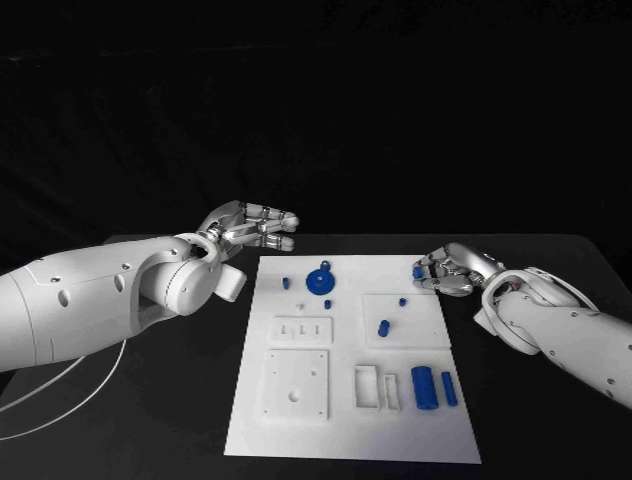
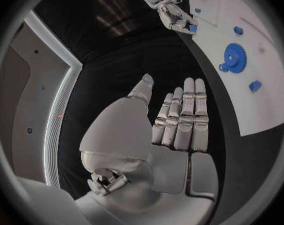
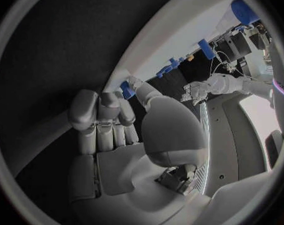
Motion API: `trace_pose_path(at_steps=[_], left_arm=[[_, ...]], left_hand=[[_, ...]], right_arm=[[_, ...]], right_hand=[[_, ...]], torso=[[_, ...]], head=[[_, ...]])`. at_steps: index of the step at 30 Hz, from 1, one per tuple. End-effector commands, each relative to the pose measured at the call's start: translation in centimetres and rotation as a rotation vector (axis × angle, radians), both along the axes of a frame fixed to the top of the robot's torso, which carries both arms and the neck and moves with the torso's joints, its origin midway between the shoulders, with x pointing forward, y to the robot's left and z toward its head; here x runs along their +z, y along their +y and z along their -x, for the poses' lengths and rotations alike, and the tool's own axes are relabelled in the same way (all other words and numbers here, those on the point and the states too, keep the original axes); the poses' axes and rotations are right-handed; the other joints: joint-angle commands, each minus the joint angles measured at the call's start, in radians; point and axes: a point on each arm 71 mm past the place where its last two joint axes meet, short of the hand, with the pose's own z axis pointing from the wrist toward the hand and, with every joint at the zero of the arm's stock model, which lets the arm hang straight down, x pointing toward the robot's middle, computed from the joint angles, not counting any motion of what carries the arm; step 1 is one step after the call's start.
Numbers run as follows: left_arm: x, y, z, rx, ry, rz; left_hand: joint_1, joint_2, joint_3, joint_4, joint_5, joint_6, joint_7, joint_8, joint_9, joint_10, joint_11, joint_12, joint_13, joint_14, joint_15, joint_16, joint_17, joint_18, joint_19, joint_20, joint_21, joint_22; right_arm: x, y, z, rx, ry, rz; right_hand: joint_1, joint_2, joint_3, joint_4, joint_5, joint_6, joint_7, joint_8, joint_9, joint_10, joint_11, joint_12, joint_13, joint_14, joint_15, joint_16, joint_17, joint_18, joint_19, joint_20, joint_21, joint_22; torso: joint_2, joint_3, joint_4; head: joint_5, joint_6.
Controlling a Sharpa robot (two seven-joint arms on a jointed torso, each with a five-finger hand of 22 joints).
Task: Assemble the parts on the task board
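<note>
The white task board (image 1: 403,430) lies in the middle of the black table. On it sit a blue gear (image 1: 321,279), several small blue pegs such as one (image 1: 384,327) near the middle, and a blue cylinder (image 1: 423,387) beside a thinner blue bar (image 1: 449,388). My left hand (image 1: 251,228) hovers off the board's far left corner, fingers straight and holding nothing, as the left wrist view confirms (image 2: 179,120). My right hand (image 1: 453,268) is at the board's far right corner and pinches a small blue part (image 3: 125,90) between thumb and fingers.
White raised blocks stand on the board: a slotted one (image 1: 299,330), a square plate (image 1: 297,383) and narrow frames (image 1: 365,385). Black table (image 1: 143,420) surrounds the board on both sides. The gear (image 2: 234,58) lies close to my left hand.
</note>
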Motion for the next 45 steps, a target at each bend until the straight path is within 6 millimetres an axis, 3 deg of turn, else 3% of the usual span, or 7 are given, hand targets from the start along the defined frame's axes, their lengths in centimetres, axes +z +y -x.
trace_pose_path(at_steps=[1, 7, 17, 28, 36, 41, 45], left_arm=[[0.0, -0.2, 0.0, -0.015, 0.004, 0.007], [0.0, -0.2, 0.0, -0.015, 0.006, 0.006], [-0.1, -0.2, 0.0, -0.013, 0.009, 0.005], [-0.1, -0.2, 0.0, -0.013, 0.011, 0.004], [-0.1, -0.2, 0.0, -0.013, 0.011, -0.003], [-0.2, -0.1, -0.1, -0.013, 0.014, -0.019], [-0.3, -0.1, -0.1, -0.021, 0.027, -0.052]], left_hand=[[0.001, 0.002, 0.000, 0.008, -0.005, -0.012, 0.002, -0.001, 0.000, -0.007, -0.001, -0.002, 0.001, 0.005, 0.000, 0.001, 0.000, -0.015, 0.004, 0.004, 0.006, -0.001], [0.001, 0.002, 0.001, 0.009, -0.005, -0.018, 0.003, -0.001, 0.000, -0.008, 0.000, -0.002, 0.001, 0.005, 0.000, 0.001, 0.000, -0.015, 0.004, 0.004, 0.006, -0.001], [0.002, 0.001, 0.001, 0.010, -0.006, -0.023, 0.003, -0.001, 0.000, -0.009, 0.000, -0.002, 0.001, 0.005, 0.000, 0.001, 0.000, -0.015, 0.004, 0.004, 0.006, -0.001], [0.002, 0.001, 0.001, 0.010, -0.006, -0.023, 0.003, -0.001, 0.000, -0.009, 0.000, -0.002, 0.001, 0.005, 0.000, 0.001, 0.000, -0.015, 0.004, 0.004, 0.006, -0.001], [0.006, 0.001, 0.003, 0.010, -0.005, -0.008, 0.002, 0.002, 0.000, -0.006, 0.001, -0.002, 0.001, 0.007, 0.000, 0.003, 0.001, -0.015, 0.004, 0.004, 0.007, -0.001], [0.006, 0.005, 0.000, 0.007, -0.005, 0.018, -0.002, 0.002, 0.002, 0.009, -0.008, -0.002, 0.001, 0.048, -0.017, 0.045, 0.016, -0.016, 0.032, -0.012, 0.030, 0.010], [-0.001, 0.016, -0.013, 0.003, -0.005, 0.052, -0.016, 0.002, 0.003, 0.084, -0.037, -0.002, 0.001, 0.115, -0.061, 0.202, 0.080, -0.027, 0.091, -0.059, 0.108, 0.056]], right_arm=[[-0.3, 0.1, 0.1, 0.009, 0.001, 0.018], [-0.3, 0.2, 0.2, 0.013, -0.002, 0.022], [-0.2, 0.1, 0.1, -0.017, -0.027, 0.019], [0.1, -0.1, 0.0, -0.079, -0.056, 0.016], [0.4, 0.4, 0.2, -0.090, -0.071, -0.007], [0.7, 0.7, 0.4, -0.090, -0.070, -0.014], [1.5, 1.2, 0.5, -0.080, -0.062, -0.009]], right_hand=[[-0.003, 0.009, 0.020, -0.008, -0.010, 0.017, -0.001, 0.000, 0.002, -0.005, -0.006, 0.001, 0.002, 0.001, 0.001, -0.006, -0.001, 0.004, 0.065, -0.001, -0.004, 0.122], [-0.005, 0.014, 0.044, -0.023, -0.020, 0.058, -0.011, 0.001, 0.005, -0.003, -0.010, 0.002, 0.004, 0.001, -0.005, -0.009, -0.001, -0.002, 0.065, -0.007, -0.005, 0.123], [-0.006, 0.022, 0.011, -0.022, -0.045, 0.115, -0.031, 0.001, 0.010, 0.004, -0.021, 0.004, 0.007, 0.002, -0.014, -0.012, 0.001, -0.008, 0.066, -0.016, -0.004, 0.123], [-0.003, 0.014, -0.074, 0.019, -0.040, 0.142, -0.044, 0.000, 0.021, 0.010, -0.029, 0.001, 0.010, 0.004, -0.019, -0.016, 0.004, -0.009, 0.066, -0.022, -0.006, 0.121], [0.006, 0.014, -0.092, 0.029, -0.043, 0.161, -0.051, 0.001, 0.028, 0.012, -0.032, 0.001, 0.012, 0.005, -0.022, -0.018, 0.004, -0.010, 0.066, -0.024, -0.007, 0.121], [0.009, 0.013, -0.095, 0.030, -0.046, 0.164, -0.052, 0.001, 0.030, 0.013, -0.033, 0.000, 0.012, 0.005, -0.022, -0.018, 0.005, -0.011, 0.066, -0.025, -0.006, 0.121], [0.011, 0.012, -0.095, 0.029, -0.049, 0.165, -0.052, 0.001, 0.031, 0.013, -0.033, 0.001, 0.012, 0.005, -0.023, -0.018, 0.005, -0.011, 0.066, -0.025, -0.006, 0.121]], torso=[[0.000, 0.0003, -0.0015], [0.000, 0.0004, -0.0013], [0.000, -0.0002, 0.0005], [0.000, -0.0005, -0.0003], [-0.001, -0.0005, 0.0002], [-0.002, -0.0008, -0.0019], [-0.006, -0.0021, -0.0052]], head=[[0.000, 0.000], [-0.002, -0.001], [-0.005, -0.001], [-0.005, 0.000], [-0.005, 0.001], [-0.004, 0.003], [-0.004, 0.009]])
